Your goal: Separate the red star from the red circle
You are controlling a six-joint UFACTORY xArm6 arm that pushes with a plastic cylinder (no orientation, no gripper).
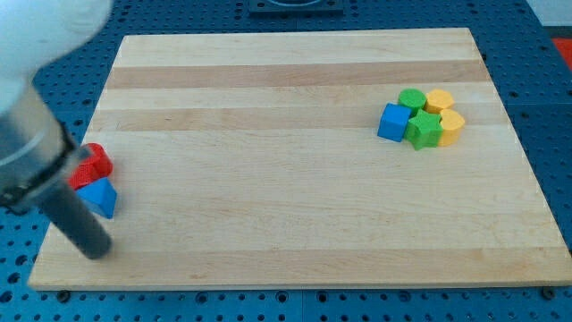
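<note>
Two red blocks touch each other at the board's left edge. The one toward the view's top looks like the red circle (98,158). The one just below and left of it looks like the red star (83,173), partly hidden by my arm. A blue triangle block (99,197) lies against them on the lower side. My dark rod comes in from the view's left, and my tip (96,251) rests on the board below the blue triangle, a short way below the red pair and apart from them.
A tight cluster sits at the view's upper right: a blue cube (392,122), a green circle (412,99), a green star (425,131) and two yellow blocks (440,100) (452,127). The wooden board (286,206) lies on a blue perforated table.
</note>
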